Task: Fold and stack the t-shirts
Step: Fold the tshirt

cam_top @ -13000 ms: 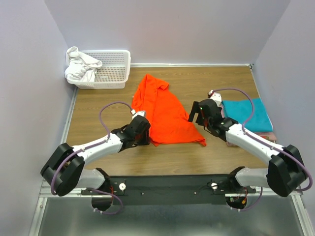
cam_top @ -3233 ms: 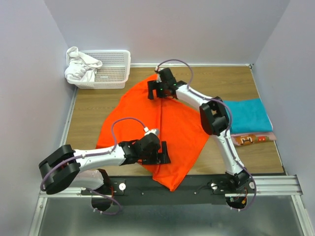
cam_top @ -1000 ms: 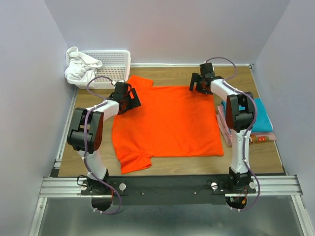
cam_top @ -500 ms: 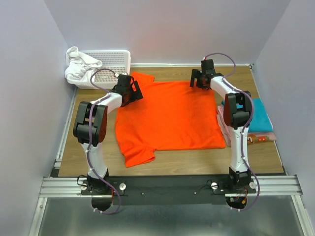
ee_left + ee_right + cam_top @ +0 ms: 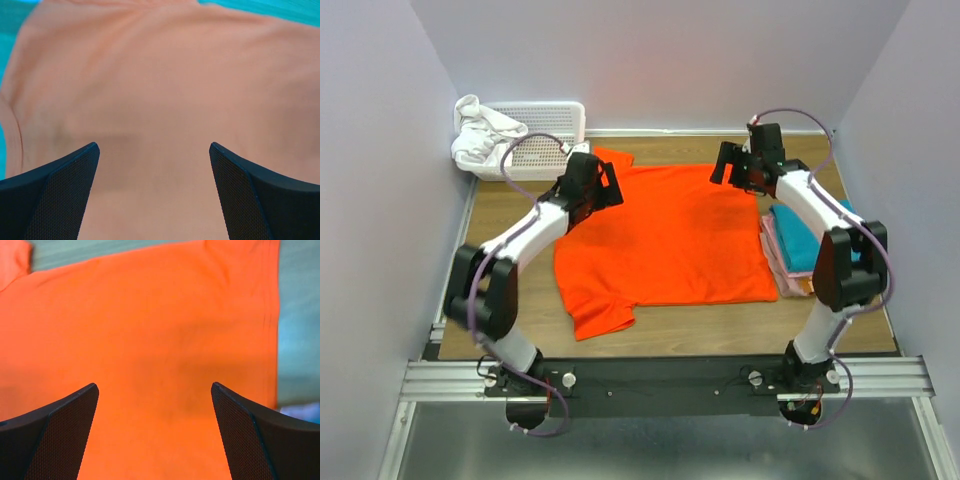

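Note:
A bright orange t-shirt (image 5: pixel 665 235) lies spread flat on the wooden table, one sleeve reaching toward the near left. My left gripper (image 5: pixel 608 190) hovers open over the shirt's far left shoulder. In the left wrist view the cloth (image 5: pixel 160 75) fills the frame and nothing lies between the fingers (image 5: pixel 55 195) of the left gripper (image 5: pixel 154 146). My right gripper (image 5: pixel 725 168) hovers open over the far right corner. The right wrist view shows the shirt (image 5: pixel 150 315) under the empty right gripper (image 5: pixel 154 385). A folded teal t-shirt (image 5: pixel 798 245) rests on a pink one (image 5: pixel 772 248) at the right.
A white plastic basket (image 5: pixel 548 135) stands at the far left corner with a white cloth (image 5: pixel 480 135) hanging over its rim. Grey walls close in the table on three sides. The right forearm crosses above the folded stack.
Both grippers have moved farther from me, to above the shirt's far corners. The orange shirt went from bunched up to spread flat.

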You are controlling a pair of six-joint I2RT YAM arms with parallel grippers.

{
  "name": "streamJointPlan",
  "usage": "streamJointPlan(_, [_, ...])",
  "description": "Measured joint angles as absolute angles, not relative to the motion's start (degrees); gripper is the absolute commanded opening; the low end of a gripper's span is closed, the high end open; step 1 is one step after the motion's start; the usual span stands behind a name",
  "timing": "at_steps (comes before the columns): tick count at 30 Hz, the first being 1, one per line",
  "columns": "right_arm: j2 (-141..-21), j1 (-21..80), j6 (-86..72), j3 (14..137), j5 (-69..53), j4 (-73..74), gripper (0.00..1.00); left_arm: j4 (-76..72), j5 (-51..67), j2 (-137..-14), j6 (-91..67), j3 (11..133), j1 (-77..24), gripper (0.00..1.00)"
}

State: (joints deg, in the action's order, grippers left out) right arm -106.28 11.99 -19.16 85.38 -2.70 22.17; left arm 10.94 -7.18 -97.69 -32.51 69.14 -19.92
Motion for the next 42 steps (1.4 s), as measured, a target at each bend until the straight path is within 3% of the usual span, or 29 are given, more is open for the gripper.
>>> streamJointPlan(7, [-88.82, 12.64, -26.33, 64.29, -1.54, 20.03, 1.0, 14.37, -9.28, -71.48, -41.52, 49.23, -34.87, 0.98])
streamJointPlan(15, [-81.65, 12.64, -30.98, 54.41, 1.06, 19.42, 1.0, 27.05, -6.07, -57.91, -57.87, 30.59, -48.97, 0.98])
streamJointPlan(21, [-77.89, 12.64, -32.8, 51.44, 3.29, 19.0, 1.0, 30.76, -4.23, -53.41, -66.89, 26.74, -51.94, 0.95])
streamJointPlan(31, [-78.24, 12.64, -33.28, 50.26, 3.79, 18.94, 1.0, 32.36, -5.19, -58.52, -72.95, 26.98, -51.99, 0.82])
streamJointPlan(34, [-78.24, 12.64, -33.26, 50.17, 3.79, 18.9, 1.0, 32.16, -5.78, -60.6, -74.24, 27.81, -51.99, 0.66])
streamJointPlan(42, [-78.22, 12.64, -33.26, 49.47, 3.77, 18.92, 1.0, 31.57, -7.51, -67.11, -76.16, 30.68, -51.81, 0.41])
